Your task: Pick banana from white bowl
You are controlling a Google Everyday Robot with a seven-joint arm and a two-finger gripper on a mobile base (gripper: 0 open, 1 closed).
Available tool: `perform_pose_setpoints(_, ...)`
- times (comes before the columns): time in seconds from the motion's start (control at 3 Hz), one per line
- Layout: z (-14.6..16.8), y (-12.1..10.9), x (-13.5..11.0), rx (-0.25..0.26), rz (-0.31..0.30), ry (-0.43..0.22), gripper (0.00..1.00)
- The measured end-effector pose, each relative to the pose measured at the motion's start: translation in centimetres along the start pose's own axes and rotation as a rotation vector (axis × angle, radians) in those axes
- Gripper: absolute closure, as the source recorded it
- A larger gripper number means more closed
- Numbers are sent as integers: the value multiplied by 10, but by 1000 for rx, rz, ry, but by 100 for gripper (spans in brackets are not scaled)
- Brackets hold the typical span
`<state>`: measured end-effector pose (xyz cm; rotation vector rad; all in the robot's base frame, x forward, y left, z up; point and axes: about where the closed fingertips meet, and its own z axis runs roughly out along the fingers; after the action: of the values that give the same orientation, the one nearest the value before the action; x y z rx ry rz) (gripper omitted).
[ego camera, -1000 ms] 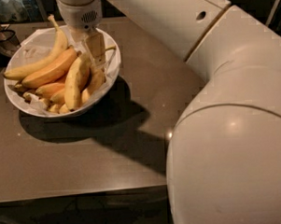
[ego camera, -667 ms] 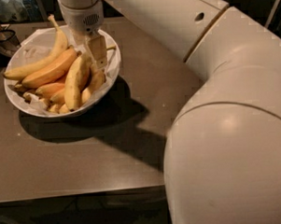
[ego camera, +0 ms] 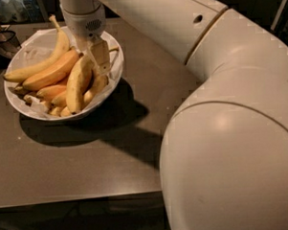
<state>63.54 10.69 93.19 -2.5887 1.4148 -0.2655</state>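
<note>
The white bowl (ego camera: 113, 46) stands at the table's far left, lined with white paper and holding several bananas. The banana (ego camera: 77, 86), thick and pale yellow, lies steeply across the others on the bowl's right side, its upper end towards the back. My gripper (ego camera: 96, 55) reaches straight down into the bowl from the wrist (ego camera: 83, 14) and sits at that upper end of the banana, touching or nearly touching it. A plump orange-toned banana (ego camera: 49, 72) and a slimmer long banana (ego camera: 36, 66) lie to its left.
The bowl rests on a brown table (ego camera: 79, 163) whose front edge runs near the bottom. My large white arm (ego camera: 221, 123) fills the right half of the view. A dark wire basket (ego camera: 2, 41) stands at the far left behind the bowl.
The gripper has moved slightly down; the bananas stay where they were. The big arm segment at the right has shifted slightly to the left.
</note>
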Motion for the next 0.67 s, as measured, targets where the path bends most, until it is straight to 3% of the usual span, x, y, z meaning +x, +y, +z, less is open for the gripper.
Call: perform_pose_setpoints(0.67,18,1,-3,-38,-10,-7,32)
